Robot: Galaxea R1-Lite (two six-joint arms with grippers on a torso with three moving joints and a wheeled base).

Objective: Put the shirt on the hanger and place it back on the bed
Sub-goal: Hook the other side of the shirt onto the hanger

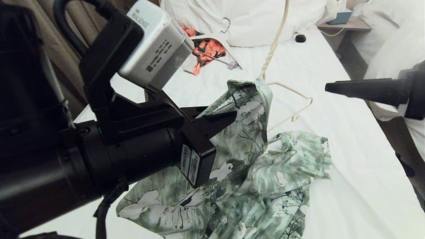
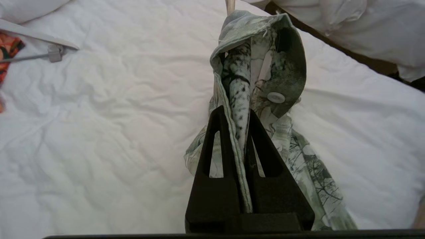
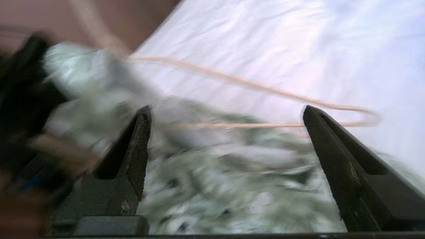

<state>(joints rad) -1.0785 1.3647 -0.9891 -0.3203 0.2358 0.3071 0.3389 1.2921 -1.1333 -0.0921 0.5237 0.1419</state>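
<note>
The green and white shirt [image 1: 255, 159] lies crumpled on the white bed [image 1: 352, 166], with its collar end lifted. My left gripper [image 1: 232, 117] is shut on a fold of the shirt's edge [image 2: 282, 66] and holds it up; the cloth runs between the fingers [image 2: 215, 132]. The thin cream hanger [image 1: 294, 94] pokes out of the raised collar, one long wire rising out of view. Its wire also shows past the shirt [image 3: 252, 87]. My right gripper [image 1: 327, 88] hangs to the right of the hanger, off the bed, open [image 3: 225, 111] with nothing between its fingers.
An orange-red garment [image 1: 209, 49] on a wide white hanger [image 1: 232, 53] lies near the pillows [image 1: 252, 20]. A small black object [image 1: 300, 38] sits by them. A nightstand [image 1: 345, 23] and a neighbouring bed [image 1: 391, 43] stand across a narrow gap on the right.
</note>
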